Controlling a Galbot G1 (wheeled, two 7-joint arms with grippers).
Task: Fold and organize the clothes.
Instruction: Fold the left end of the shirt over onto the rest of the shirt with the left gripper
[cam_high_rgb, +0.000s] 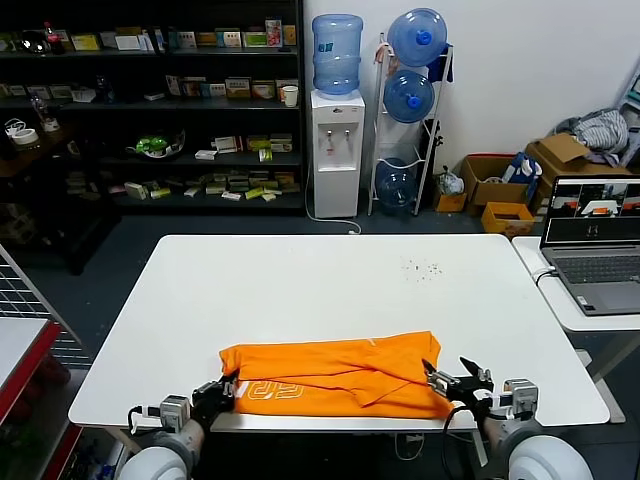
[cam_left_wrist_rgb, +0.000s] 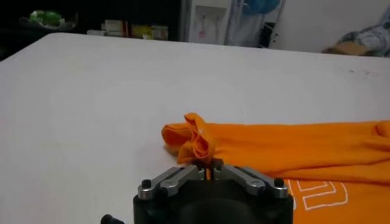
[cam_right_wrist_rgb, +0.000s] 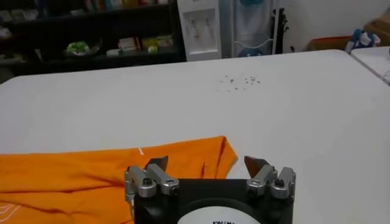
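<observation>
The orange T-shirt (cam_high_rgb: 335, 373) lies folded into a long band along the front edge of the white table (cam_high_rgb: 320, 290), with white lettering (cam_high_rgb: 270, 391) showing at its lower left. My left gripper (cam_high_rgb: 223, 391) is at the shirt's left end, shut on a bunched fold of orange cloth (cam_left_wrist_rgb: 198, 143). My right gripper (cam_high_rgb: 457, 380) is open at the shirt's right end, its fingers (cam_right_wrist_rgb: 156, 163) spread on either side of the shirt's corner (cam_right_wrist_rgb: 216, 155), holding nothing.
A laptop (cam_high_rgb: 596, 240) sits on a side table at the right. A wire rack (cam_high_rgb: 25, 300) stands at the left. Small dark specks (cam_high_rgb: 425, 268) lie on the table beyond the shirt. Shelves, a water dispenser (cam_high_rgb: 335, 130) and boxes stand behind.
</observation>
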